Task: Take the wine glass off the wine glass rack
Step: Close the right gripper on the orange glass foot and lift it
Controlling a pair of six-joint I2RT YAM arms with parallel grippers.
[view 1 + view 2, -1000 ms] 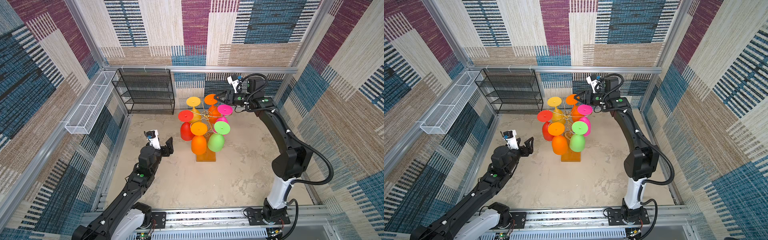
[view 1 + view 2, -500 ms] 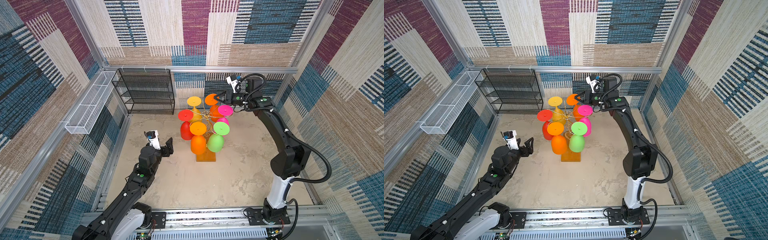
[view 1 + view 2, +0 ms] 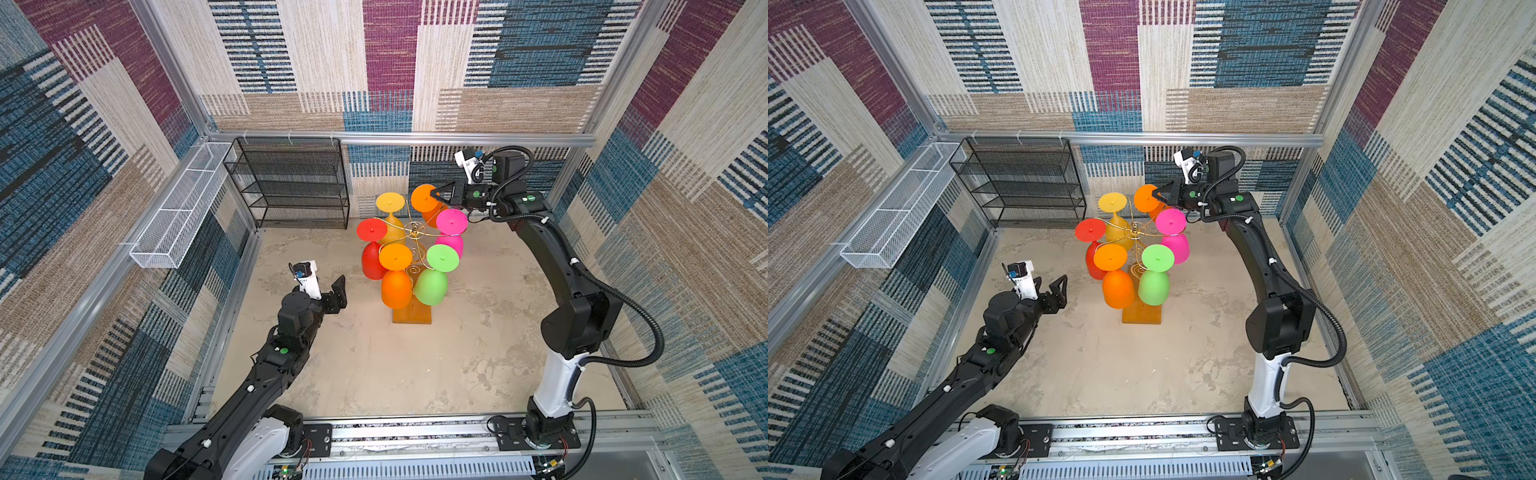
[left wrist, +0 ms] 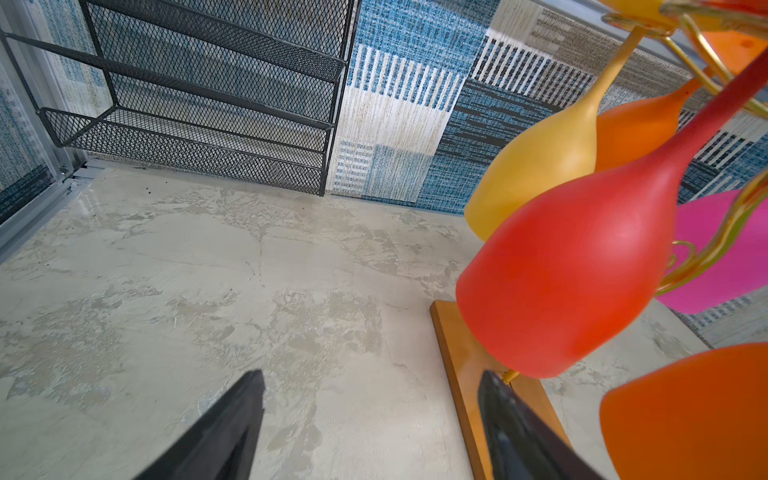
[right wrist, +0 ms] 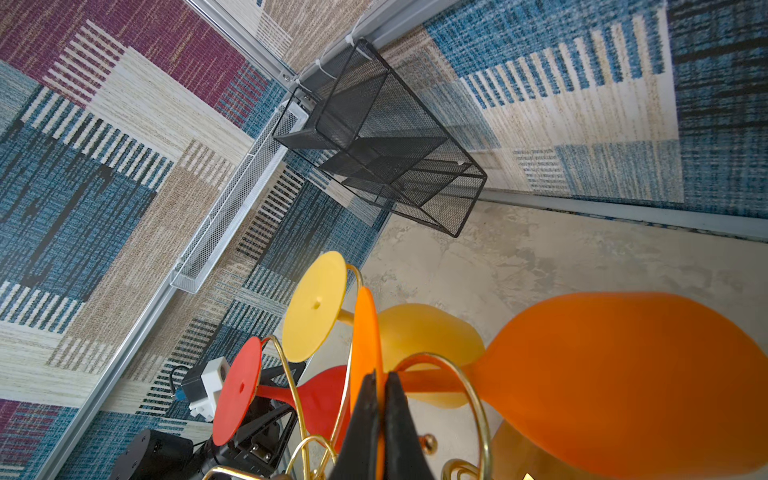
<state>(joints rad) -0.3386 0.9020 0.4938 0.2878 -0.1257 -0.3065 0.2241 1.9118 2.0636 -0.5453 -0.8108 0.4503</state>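
The wine glass rack (image 3: 414, 232) (image 3: 1136, 232) is a gold wire tree on a brown wooden base (image 3: 411, 319) (image 4: 457, 357), mid floor. Several coloured glasses hang upside down from it. My right gripper (image 3: 436, 194) (image 3: 1156, 194) (image 5: 380, 376) reaches in from the back right. It is shut on the edge of the flat foot of the rear orange wine glass (image 3: 423, 198) (image 3: 1144, 198) (image 5: 623, 374), which still hangs on its arm. My left gripper (image 3: 338, 286) (image 3: 1059, 286) (image 4: 374, 378) is open and holds nothing, left of the rack near the red glass (image 4: 573, 266).
Yellow (image 3: 390, 203), red (image 3: 372, 230), pink (image 3: 451, 221), green (image 3: 442, 257) and a front orange glass (image 3: 395, 257) crowd the rack. A black mesh tiered shelf (image 3: 291, 183) stands at the back wall. A long white mesh basket (image 3: 178, 208) hangs on the left wall.
My right gripper's jaws have closed onto the rim of the rear orange glass's foot. The left arm has not moved.
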